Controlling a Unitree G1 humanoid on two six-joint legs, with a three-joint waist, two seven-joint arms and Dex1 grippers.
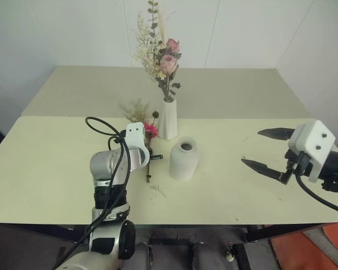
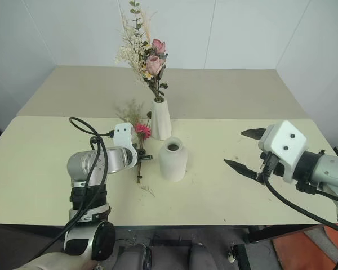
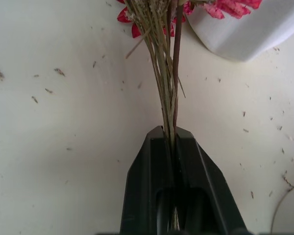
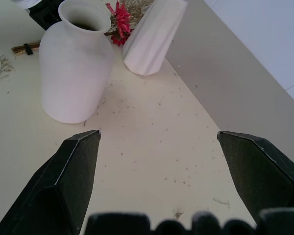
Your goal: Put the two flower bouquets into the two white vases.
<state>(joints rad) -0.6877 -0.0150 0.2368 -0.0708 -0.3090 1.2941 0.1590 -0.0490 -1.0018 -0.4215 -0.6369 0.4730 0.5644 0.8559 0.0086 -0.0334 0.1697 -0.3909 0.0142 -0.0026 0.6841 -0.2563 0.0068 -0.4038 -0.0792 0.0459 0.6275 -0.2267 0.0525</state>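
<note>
The pale pink rose bouquet stands upright in the tall slim white vase at the table's middle. In front of it the short rounded white vase stands with nothing in its mouth. The magenta daisy bouquet lies on the table to the left of both vases, its stems pointing toward me. My left gripper is shut on those stems about midway along them. Off to the right, above the table, my right gripper hangs open, holding nothing, and faces the short vase.
A second table adjoins at the back, against a white wall. Dried crumbs and a loose sprig lie on the tabletop near the front edge. A black cable loops over my left arm.
</note>
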